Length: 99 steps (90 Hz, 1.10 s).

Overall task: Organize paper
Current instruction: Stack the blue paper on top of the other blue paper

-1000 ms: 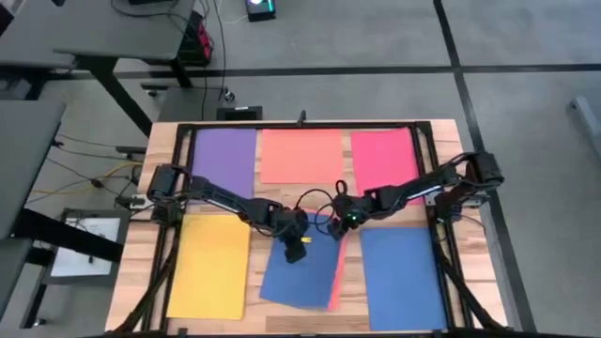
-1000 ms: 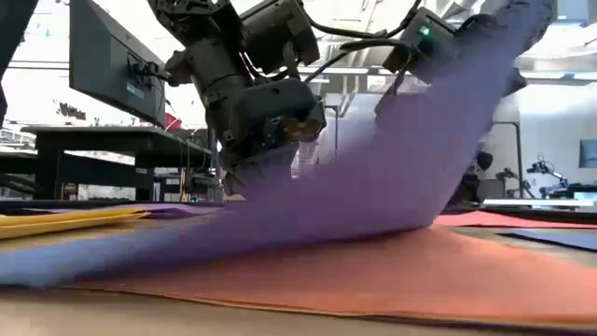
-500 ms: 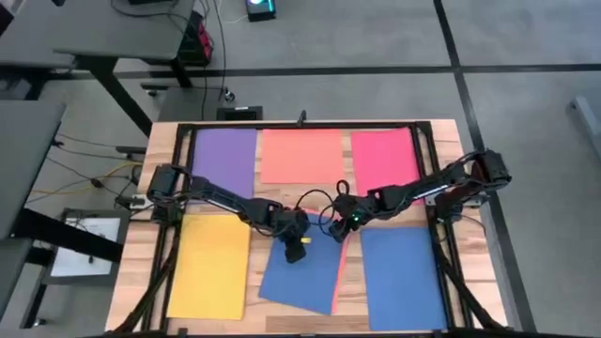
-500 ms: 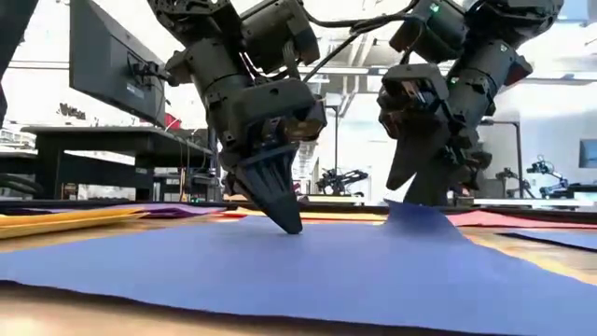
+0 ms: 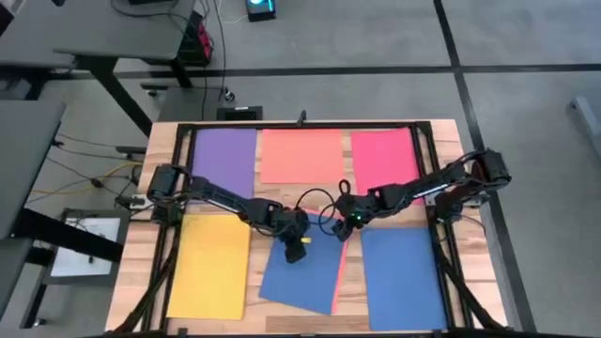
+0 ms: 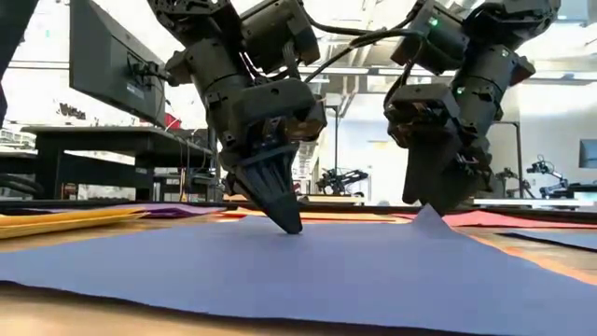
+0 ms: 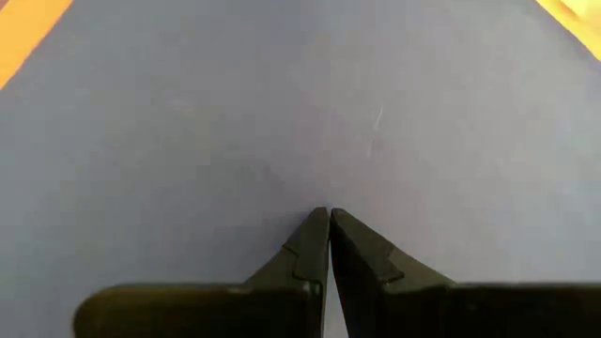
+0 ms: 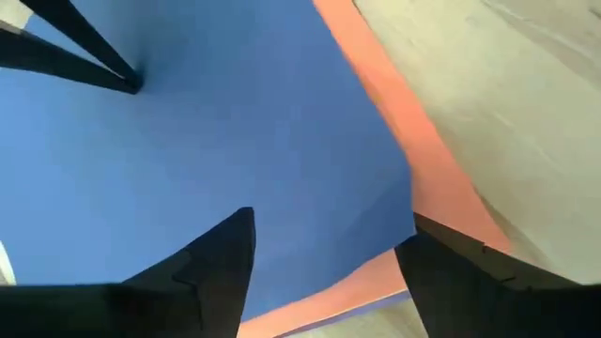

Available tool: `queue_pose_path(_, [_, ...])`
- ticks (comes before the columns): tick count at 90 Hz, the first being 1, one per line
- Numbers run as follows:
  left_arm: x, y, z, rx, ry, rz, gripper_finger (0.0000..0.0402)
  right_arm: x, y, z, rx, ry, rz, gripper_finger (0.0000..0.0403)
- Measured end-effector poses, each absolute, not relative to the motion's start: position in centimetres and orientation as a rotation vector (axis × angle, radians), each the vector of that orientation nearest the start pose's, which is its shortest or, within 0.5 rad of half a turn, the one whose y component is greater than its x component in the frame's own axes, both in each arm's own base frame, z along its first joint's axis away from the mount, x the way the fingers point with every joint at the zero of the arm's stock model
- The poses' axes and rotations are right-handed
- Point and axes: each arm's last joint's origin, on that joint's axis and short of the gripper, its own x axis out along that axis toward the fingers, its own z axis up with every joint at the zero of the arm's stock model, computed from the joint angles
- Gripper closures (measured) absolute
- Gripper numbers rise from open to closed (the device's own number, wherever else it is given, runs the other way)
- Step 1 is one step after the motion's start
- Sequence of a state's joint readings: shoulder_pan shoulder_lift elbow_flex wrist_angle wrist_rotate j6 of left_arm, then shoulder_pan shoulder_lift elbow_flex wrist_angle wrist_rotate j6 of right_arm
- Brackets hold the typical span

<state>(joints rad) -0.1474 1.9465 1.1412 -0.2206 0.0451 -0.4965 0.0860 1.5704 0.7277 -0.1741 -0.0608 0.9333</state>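
Note:
A blue sheet of paper point(image 5: 300, 277) lies askew at the table's near middle, on top of a salmon-orange sheet point(image 5: 338, 282) whose edge shows along its right side. My left gripper point(image 5: 295, 252) is shut, its tip down on the blue sheet point(image 7: 282, 113). My right gripper point(image 5: 344, 228) stands open over the sheet's far right corner point(image 8: 399, 211). That corner peaks up a little point(image 6: 429, 217) between the fingers. The rest of the sheet point(image 6: 280, 266) lies flat. My left gripper presses its shut fingertips point(image 7: 329, 218) down on the blue sheet a little in from its far edge. The fingers slant down from above point(image 6: 291, 224), and the sheet lies flat under them. My right gripper straddles the raised corner; I cannot tell whether a finger touches it.
Purple point(image 5: 223, 160), salmon-orange point(image 5: 300, 155) and pink-red point(image 5: 383, 161) sheets lie in a row along the far side. A yellow sheet point(image 5: 211, 263) lies near left and a second blue sheet point(image 5: 402, 272) near right. A black frame point(image 5: 300, 125) borders the table.
The blue sheet's right side, held high and draped a second ago, has come down and now lies flat, with only its far right corner peaked. My right gripper has stayed at about the same height and shifted slightly toward the table's right edge. My left gripper's tip has stayed pressed on the sheet.

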Motion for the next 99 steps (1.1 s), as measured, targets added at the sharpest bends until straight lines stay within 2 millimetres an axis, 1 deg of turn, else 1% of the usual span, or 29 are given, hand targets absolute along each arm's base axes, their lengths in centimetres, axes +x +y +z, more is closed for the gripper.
queue_pose_path(11, [37.6,-5.7,13.1,-0.398,1.043,0.084,0.0402,27.8,2.8,14.0,0.819,1.008,-0.351,0.0199])
queue_pose_path(21, [37.6,-5.7,13.2,-0.398,1.037,0.083,0.0402,27.8,2.8,13.6,0.809,1.016,-0.356,0.0237])
queue_pose_path(30, [37.7,-5.7,13.2,-0.399,1.035,0.084,0.0402,27.9,2.7,13.7,0.793,1.013,-0.352,0.0287])
queue_pose_path(44, [37.6,-5.7,13.4,-0.399,1.032,0.084,0.0402,27.4,2.6,13.4,0.733,1.07,-0.349,0.0384])
queue_pose_path(47, [37.5,-5.7,13.7,-0.399,1.027,0.083,0.0402,27.3,2.6,13.4,0.72,1.075,-0.343,0.0393])
queue_pose_path(54, [37.1,-5.6,14.7,-0.386,1.034,0.085,0.0402,27.0,2.6,13.8,0.72,1.086,-0.336,0.0398])
queue_pose_path(59, [37.1,-5.6,15.9,-0.373,1.031,0.077,0.0402,26.7,2.6,14.7,0.72,1.08,-0.307,0.0401])
queue_pose_path(64, [36.8,-5.6,17.6,-0.36,1.029,0.068,0.0402,26.4,2.7,16.0,0.715,1.078,-0.261,0.0402])
queue_pose_path(73, [36.3,-5.5,20.6,-0.319,1.031,0.042,0.0402,25.3,2.8,19.1,0.687,1.046,-0.185,0.0403])
queue_pose_path(85, [35.4,-5.4,24.0,-0.279,1.0,0.007,0.0402,23.3,2.7,22.9,0.678,0.959,-0.079,0.0403])
queue_pose_path(93, [34.4,-5.2,26.2,-0.28,0.987,0.005,0.0402,21.3,3.3,25.1,0.726,0.947,0.102,0.0403])
queue_pose_path(99, [33.6,-5.1,27.2,-0.281,0.982,0.004,0.0402,19.8,4.2,26.3,0.781,0.982,0.28,0.0403])
